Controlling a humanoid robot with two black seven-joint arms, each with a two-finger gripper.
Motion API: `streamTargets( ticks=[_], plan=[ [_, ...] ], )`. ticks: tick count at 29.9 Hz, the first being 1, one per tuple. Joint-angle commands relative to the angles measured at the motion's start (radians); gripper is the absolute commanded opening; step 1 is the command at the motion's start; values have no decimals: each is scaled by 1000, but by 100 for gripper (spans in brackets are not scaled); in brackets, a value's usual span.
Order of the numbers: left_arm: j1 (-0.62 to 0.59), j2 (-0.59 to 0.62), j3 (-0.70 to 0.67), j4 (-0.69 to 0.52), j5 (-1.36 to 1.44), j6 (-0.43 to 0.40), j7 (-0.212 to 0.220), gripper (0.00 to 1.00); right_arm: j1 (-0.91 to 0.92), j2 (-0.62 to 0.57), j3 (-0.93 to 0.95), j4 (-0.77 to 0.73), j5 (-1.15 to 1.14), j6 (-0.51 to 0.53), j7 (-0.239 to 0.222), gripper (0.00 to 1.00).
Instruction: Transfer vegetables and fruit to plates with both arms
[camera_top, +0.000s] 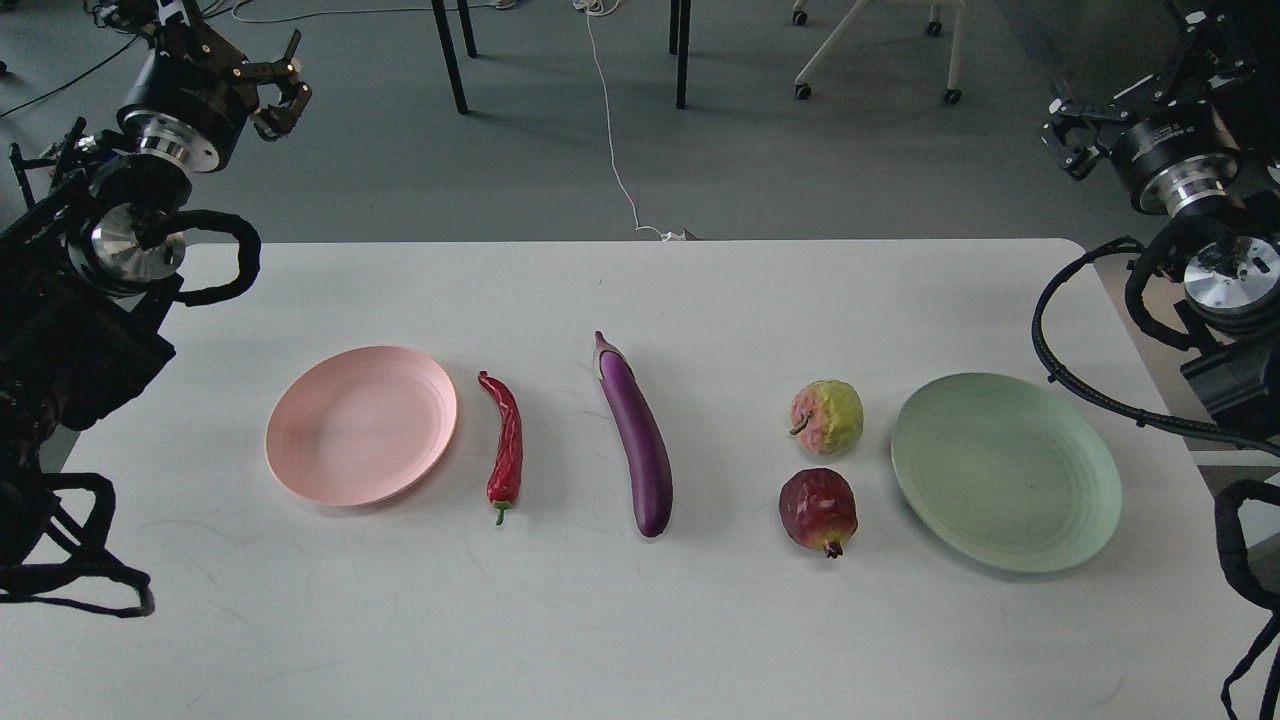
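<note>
Vegetables and fruit all lie on the table, both plates bare: pink plate, chili, eggplant, bumpy fruit behind the dark red fruit, green plate. My left jaws hang spread and empty; my right jaws look spread too, though dimly seen.

A white, round-cornered desk stood on grey floor. Behind it were dark metal table legs, a white wheeled chair base and a white trailing cable.
</note>
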Motion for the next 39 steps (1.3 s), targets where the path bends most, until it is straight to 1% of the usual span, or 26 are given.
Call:
streamTargets(
  ticks=[1,4,7,10,14,18,20,24,26,29,32,36,39],
  plan=[
    [17,-12,0,-3,-1,0,-1,98,3,0,-1,3,-1,0,0,99],
    [29,-20,0,-3,-1,0,2,98,4,-2,-27,6,-13,0,-2,99],
    [27,-15,2,1,0,0,2,98,30,-6,-131,23,-13,0,0,99],
    [26,-10,6,10,3,0,-1,98,119,-16,-257,55,-16,0,0,99],
    [29,-6,22,-5,19,0,7,98,247,-14,-428,56,-17,0,-2,99],
    [27,-7,20,-2,11,0,5,98,365,6,-582,61,-20,0,-2,99],
    [27,-7,17,0,10,0,10,99,420,42,-655,63,-43,0,-2,99],
    [26,-4,3,7,5,0,11,98,506,135,-809,66,-193,0,-2,99],
    [27,5,-7,7,-9,0,14,98,523,161,-862,95,-259,0,0,99],
    [32,26,-14,4,-50,0,20,98,538,164,-919,188,-374,0,4,99],
    [52,40,-15,3,-70,0,33,98,580,167,-1026,256,-537,0,10,99],
    [67,45,-17,3,-76,0,33,98,615,176,-1150,328,-669,0,26,99],
    [81,45,-20,0,-81,0,33,98,632,202,-1251,391,-812,0,38,99]
  ],
)
